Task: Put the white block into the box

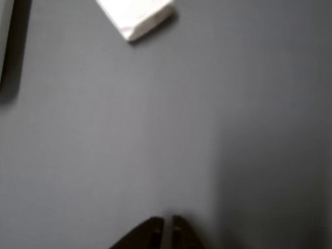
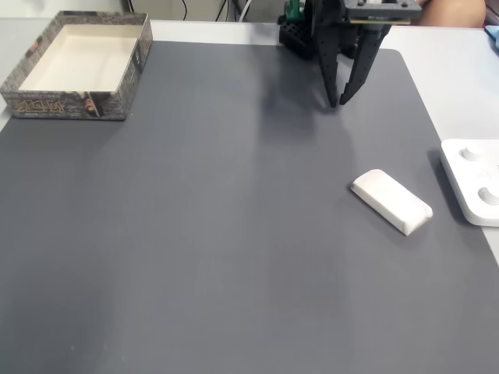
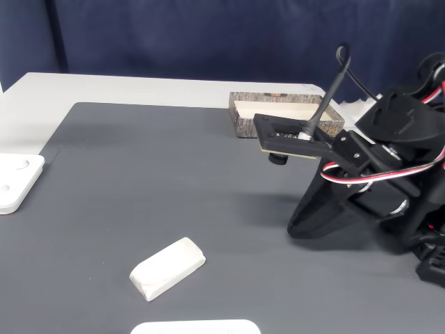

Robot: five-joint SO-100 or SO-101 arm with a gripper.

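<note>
**Ana:** On the far left of the grey mat point(image 2: 195, 234), in a fixed view, sits the box point(image 2: 78, 66). Its inside is plain and nothing is in it yet.

**Ben:** What comes next, going right?

**Ana:** The gripper point(image 2: 341, 100) hangs over the back of the mat. Its two fingers point down and stand a little apart, so it is open and holds nothing. Right of that and nearer to us, the block point(image 2: 391, 202) lies flat on the mat, turned at a slant. Last, at the right edge, is a white panel point(image 2: 472, 191) with round dips.

**Ben:** What could go wrong?

**Ana:** I think the slant is the tricky bit. If the fingers come down without turning to match the block, they may push it away or pinch just a corner, and it could slip out. The block is smooth with round edges, so a weak hold might drop it on the long way across to the box. The panel is near too, and a bump could knock it.

**Ben:** Any words to read?

**Ana:** The box has a printed pattern on its outside, but it is too small and blurry to read. I see no other labels.
</note>
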